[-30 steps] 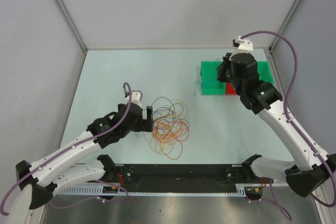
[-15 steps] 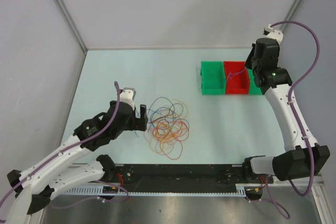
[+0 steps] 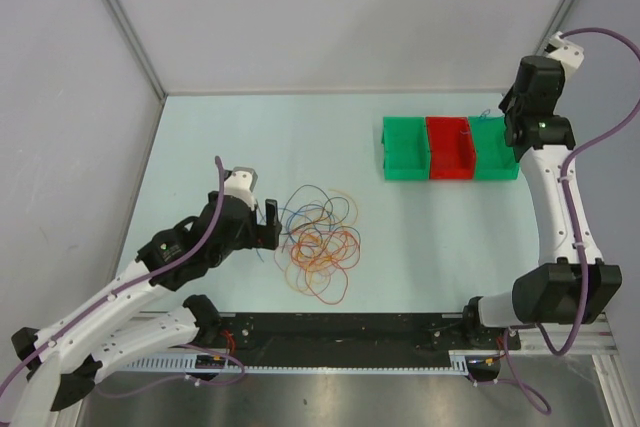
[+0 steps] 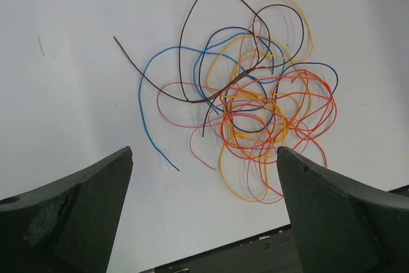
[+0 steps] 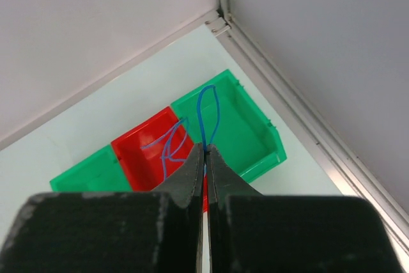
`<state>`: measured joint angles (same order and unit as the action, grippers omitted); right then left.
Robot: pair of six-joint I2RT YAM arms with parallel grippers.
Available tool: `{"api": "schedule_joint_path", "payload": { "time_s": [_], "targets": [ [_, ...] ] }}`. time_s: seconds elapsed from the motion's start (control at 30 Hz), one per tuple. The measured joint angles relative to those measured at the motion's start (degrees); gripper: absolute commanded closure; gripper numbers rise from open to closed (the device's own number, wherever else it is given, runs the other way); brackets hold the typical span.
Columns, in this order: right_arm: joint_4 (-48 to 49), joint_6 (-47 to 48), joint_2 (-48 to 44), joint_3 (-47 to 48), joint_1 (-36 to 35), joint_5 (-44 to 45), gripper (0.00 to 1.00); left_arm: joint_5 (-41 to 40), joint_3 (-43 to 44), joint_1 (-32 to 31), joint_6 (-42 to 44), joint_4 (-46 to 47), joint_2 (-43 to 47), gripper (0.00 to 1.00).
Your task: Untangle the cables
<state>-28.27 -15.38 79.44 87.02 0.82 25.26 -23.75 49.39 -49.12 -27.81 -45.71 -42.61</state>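
Cables (image 4: 268, 114) look light, limp, snag-prone; left gripper (image 4: 204, 158) gaping, best pinch a stray outer end; right gripper (image 5: 204, 151) clenched on blue wire (image 5: 205, 137).

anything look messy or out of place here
Yes: the cables lie in one tangled heap on the table, colours interlaced. One blue wire is apart from it, pinched in the right gripper above the bins.

Left arm (image 3: 130, 292) and right arm (image 3: 565, 217) have white shells with black joints, each trailing a thick purple cable (image 3: 600, 30). Dark wedge-shaped fingers (image 4: 70, 215) fill 7 and 5 o'clock of the left wrist view, one scuffed.
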Motion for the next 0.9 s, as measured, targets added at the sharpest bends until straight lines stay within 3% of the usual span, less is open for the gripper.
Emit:
{"api": "schedule_joint_path", "payload": {
  "time_s": [0.57,0.9],
  "targets": [
    [3.6,-1.9,11.8,0.3,8.9,-3.4,1.00,0.4,-0.3,0.0,0.6,0.2,0.0,0.00],
    [8.4,-2.6,19.8,0.2,9.6,-6.9,1.00,0.4,-0.3,0.0,0.9,0.5,0.2,0.00]
  ]
}}
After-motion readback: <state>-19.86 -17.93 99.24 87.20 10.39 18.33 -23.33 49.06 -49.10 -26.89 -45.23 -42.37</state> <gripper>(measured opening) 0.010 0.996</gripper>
